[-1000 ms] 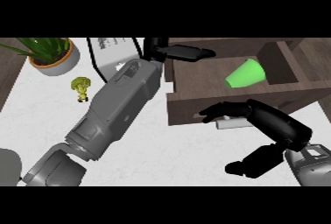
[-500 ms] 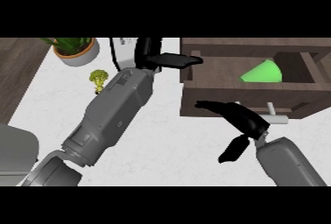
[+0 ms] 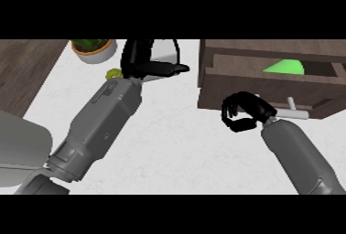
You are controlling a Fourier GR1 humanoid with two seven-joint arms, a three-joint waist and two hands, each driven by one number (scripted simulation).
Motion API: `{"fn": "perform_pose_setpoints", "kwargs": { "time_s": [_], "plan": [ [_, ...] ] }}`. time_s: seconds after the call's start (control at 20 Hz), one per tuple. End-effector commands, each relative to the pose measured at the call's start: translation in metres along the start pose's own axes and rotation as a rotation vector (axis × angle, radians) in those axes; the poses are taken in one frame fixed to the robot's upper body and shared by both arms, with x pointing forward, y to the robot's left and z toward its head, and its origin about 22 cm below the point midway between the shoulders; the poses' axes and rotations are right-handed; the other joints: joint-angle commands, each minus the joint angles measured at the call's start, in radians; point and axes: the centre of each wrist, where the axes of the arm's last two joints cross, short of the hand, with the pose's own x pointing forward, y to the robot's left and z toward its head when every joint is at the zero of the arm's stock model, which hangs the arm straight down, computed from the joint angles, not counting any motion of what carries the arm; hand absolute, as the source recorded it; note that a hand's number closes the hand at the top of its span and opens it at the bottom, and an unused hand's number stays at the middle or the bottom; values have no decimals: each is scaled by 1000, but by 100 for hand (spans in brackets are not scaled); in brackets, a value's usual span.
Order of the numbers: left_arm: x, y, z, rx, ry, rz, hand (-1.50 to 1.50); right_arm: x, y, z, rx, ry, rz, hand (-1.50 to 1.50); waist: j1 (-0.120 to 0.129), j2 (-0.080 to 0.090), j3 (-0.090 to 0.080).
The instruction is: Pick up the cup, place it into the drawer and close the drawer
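A green cup [image 3: 285, 67] lies inside the dark wooden drawer [image 3: 270, 87] at the upper right; only its top shows above the drawer's front wall. The drawer stands pulled out a short way, and its pale handle [image 3: 293, 109] sticks out of the front panel. My right hand [image 3: 245, 112] is right against that front panel, just left of the handle, with its fingers curled and nothing in them. My left hand [image 3: 150, 65] hangs over the white counter at the top middle, its fingers straight and pointing right toward the drawer's left corner, holding nothing.
A potted plant [image 3: 94, 48] stands at the top left, and a small yellow-green object [image 3: 113, 73] peeks out beside my left forearm. Dark wood [image 3: 27, 68] borders the counter's left side, and a grey shape [image 3: 20, 151] fills the lower left.
The view has shifted, so the drawer sits slightly further right. My right hand has curled up and moved against the drawer's front panel; the drawer shows less of its inside than before.
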Motion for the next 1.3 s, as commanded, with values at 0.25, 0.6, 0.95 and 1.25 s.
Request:
{"fn": "perform_pose_setpoints", "kwargs": {
  "time_s": [0.25,0.6,0.95,1.25],
  "plan": [
    [0,35,17,-28,3,21,-150,-2,-83,-14,-263,-26,-51,150,58,19,3],
    [1,52,25,-56,23,15,-150,-4,-132,4,-373,21,-97,150,88,31,2],
    [6,56,26,-83,30,39,-150,0,-156,16,-399,-9,-124,150,114,34,1],
    [7,49,26,-102,15,62,-150,0,-166,26,-393,-38,-160,150,124,36,0]
  ]
}}
